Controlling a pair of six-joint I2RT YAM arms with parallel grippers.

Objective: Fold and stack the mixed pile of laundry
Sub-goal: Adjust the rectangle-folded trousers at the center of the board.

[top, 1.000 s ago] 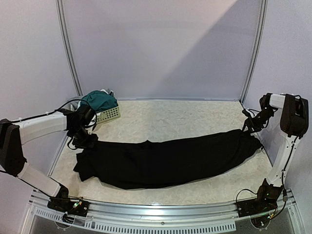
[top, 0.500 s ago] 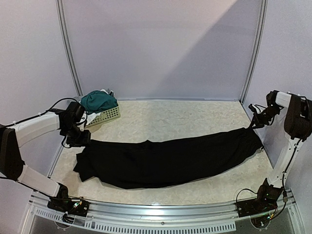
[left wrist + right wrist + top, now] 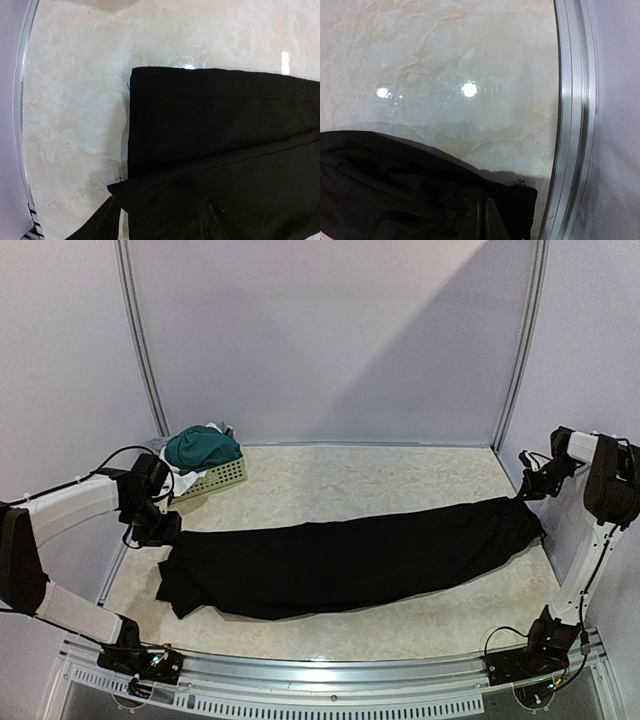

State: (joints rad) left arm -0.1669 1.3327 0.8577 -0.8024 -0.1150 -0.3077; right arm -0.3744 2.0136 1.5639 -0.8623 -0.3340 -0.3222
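Observation:
The long black trousers (image 3: 350, 560) lie stretched in a band across the table from left to right. My left gripper (image 3: 158, 532) is at their left end. In the left wrist view its fingers (image 3: 107, 222) stand wide apart, open, with the trousers (image 3: 225, 125) flat beneath and an edge between them. My right gripper (image 3: 527, 490) is at the right end, shut on a corner of the trousers (image 3: 395, 180), fingers (image 3: 492, 220) pressed together. The teal-green shorts (image 3: 203, 448) sit bunched with a white cloth (image 3: 180, 466) at the back left.
The shorts and white cloth rest in a small pale perforated basket (image 3: 228, 474) at the back left corner. The metal table rail (image 3: 572, 125) runs close beside the right gripper. The left rail (image 3: 22, 125) is near the left gripper. Walls enclose three sides.
The trousers have been drawn out straighter and flatter into a narrower band. My left gripper moved left and a little toward the near edge. My right gripper moved right and toward the back.

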